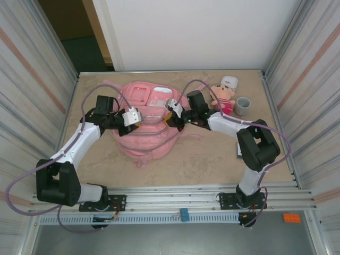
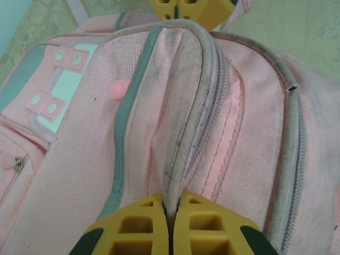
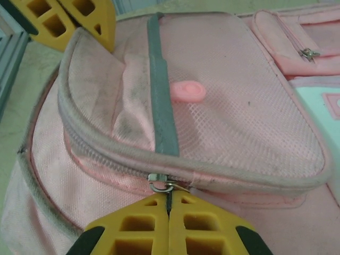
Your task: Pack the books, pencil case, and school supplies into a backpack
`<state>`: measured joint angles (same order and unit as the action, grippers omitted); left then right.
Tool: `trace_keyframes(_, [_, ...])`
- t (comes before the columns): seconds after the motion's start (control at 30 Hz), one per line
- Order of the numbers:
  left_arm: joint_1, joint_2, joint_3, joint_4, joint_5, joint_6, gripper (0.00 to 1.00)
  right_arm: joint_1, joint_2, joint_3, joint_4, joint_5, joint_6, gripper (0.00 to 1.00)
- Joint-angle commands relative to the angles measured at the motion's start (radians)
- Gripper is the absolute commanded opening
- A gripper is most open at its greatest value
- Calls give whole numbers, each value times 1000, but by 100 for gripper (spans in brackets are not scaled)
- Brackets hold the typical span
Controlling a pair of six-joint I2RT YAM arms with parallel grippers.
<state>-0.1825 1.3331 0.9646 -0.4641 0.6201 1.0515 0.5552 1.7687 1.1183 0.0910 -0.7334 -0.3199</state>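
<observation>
Setting is reading as a robotics lab test cell: ribbed metal panels [image 1: 37, 74] are walling in both sides of a tan table [image 1: 207, 159], a white board [image 1: 202, 32] is closing the back, and two cabled arms [image 1: 79, 141] are sitting bolted to aluminium rails [image 1: 175, 192] along the near edge.

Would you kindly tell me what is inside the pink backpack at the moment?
Nothing inside shows: the backpack is zipped shut, its pink fabric covering any contents. The left end effector pinches its piped seam; the right end effector grips the zipper pull.
</observation>
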Motion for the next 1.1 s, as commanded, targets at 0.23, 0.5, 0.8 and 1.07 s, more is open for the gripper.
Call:
trace_keyframes(0.23, [-5, -59, -7, 71, 56, -56, 0, -11, -106, 4, -98, -93, 71, 0])
trace_keyframes(0.5, [13, -66, -13, 84, 223, -68, 0, -50, -31, 18, -32, 9, 35, 40])
trace_keyframes(0.8, [36, -77, -12, 68, 288, -55, 0, -51, 64, 98, -8, -49, 20, 55])
trace_keyframes(1.07, [38, -65, -12, 76, 276, -65, 0, -37, 63, 125, -94, -123, -40, 30])
